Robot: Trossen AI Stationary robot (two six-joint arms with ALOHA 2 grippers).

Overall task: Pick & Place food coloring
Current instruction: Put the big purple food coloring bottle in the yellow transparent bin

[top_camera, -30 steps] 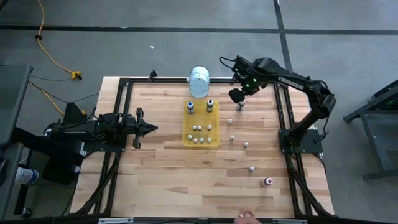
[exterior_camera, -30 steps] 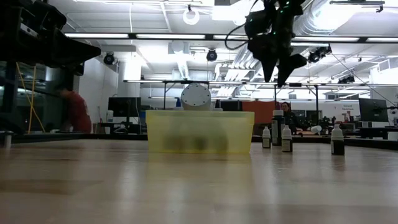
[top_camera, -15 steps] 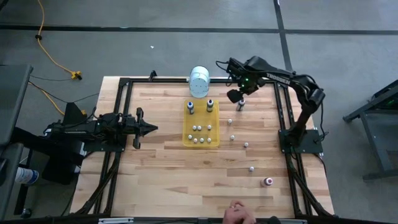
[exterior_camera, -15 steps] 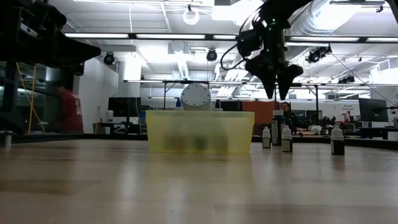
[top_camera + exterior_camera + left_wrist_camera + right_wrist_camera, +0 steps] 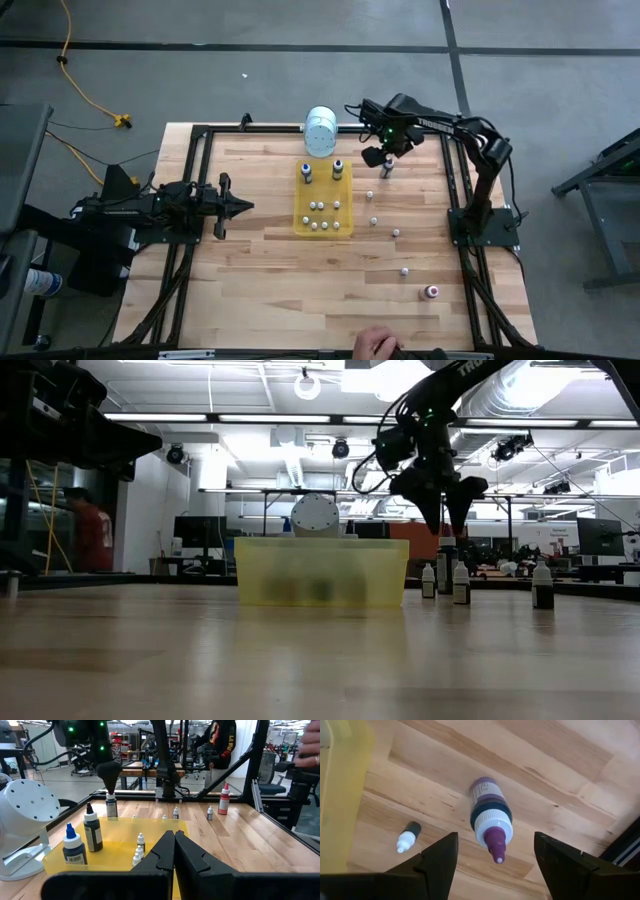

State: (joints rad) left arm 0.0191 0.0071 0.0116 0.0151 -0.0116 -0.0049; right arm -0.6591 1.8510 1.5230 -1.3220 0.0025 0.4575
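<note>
Right gripper (image 5: 492, 865) hangs wide open and empty, the upright purple-capped food coloring bottle (image 5: 489, 815) directly below between its fingers. Drift sideways on descent and a finger clips the cap, toppling it. Left gripper (image 5: 173, 851) waits closed.

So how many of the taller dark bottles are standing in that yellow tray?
2, both at the yellow tray's end near the white container: a blue-capped bottle and a black-capped bottle. None seem hidden.
</note>
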